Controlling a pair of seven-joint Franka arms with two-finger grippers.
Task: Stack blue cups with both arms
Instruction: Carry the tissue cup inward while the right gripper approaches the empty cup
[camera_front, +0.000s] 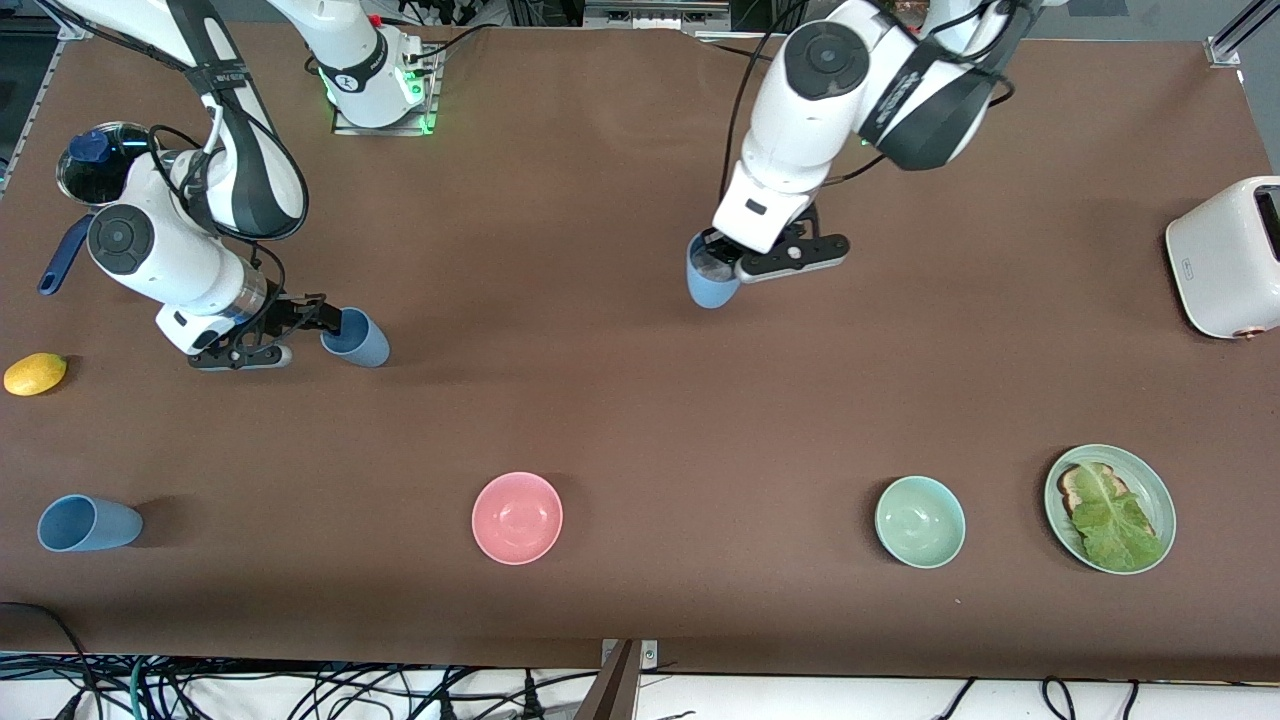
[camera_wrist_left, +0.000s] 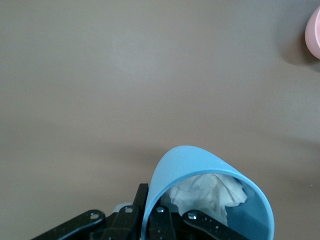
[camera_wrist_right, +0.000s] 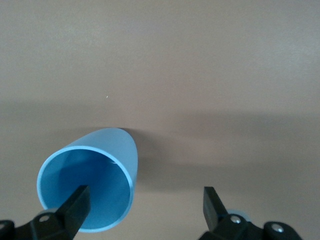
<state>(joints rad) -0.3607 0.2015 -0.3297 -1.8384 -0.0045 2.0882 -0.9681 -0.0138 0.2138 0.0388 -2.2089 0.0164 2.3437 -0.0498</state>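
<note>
My left gripper (camera_front: 722, 262) is shut on the rim of a light blue cup (camera_front: 712, 283) and holds it above the middle of the table. In the left wrist view one finger sits inside that cup (camera_wrist_left: 210, 172) and one outside. My left gripper (camera_wrist_left: 150, 212) pinches the wall, and crumpled white paper lies in the cup. My right gripper (camera_front: 305, 330) stands open at the mouth of a second blue cup (camera_front: 360, 338), which stands upright. In the right wrist view this cup (camera_wrist_right: 92, 185) faces my right gripper (camera_wrist_right: 145, 205), with one fingertip (camera_wrist_right: 75, 202) before its mouth.
A third blue cup (camera_front: 88, 523) stands upright near the front edge at the right arm's end. A pink bowl (camera_front: 517, 517), a green bowl (camera_front: 920, 521) and a plate (camera_front: 1150, 480) of toast and lettuce line the front. Toaster (camera_front: 1225, 255), lemon (camera_front: 35, 374) and navy saucepan (camera_front: 95, 160) stand at the ends.
</note>
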